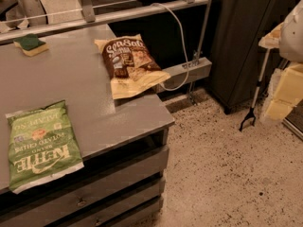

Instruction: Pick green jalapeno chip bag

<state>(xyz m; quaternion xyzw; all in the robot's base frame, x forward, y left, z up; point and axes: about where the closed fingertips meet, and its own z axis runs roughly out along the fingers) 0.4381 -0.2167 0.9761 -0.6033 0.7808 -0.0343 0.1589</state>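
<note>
Gripper point(285, 94) sits at far right, whether open or closed cannot be told, with the green jalapeno chip bag point(41, 144) flat on the grey table point(90, 89) well apart to its left; judged light, crinkly, slippery, crushable, best pinched at a sealed end.

body: white rounded arm shell point(293, 30), smooth and faintly glossy, cut off by the top right edge | gripper point(284, 97): at the right edge just below that shell, built of pale cream-yellow blocky parts with flat faces and squared corners, stacked stepwise | cables, screws, markings: cannot tell
</note>
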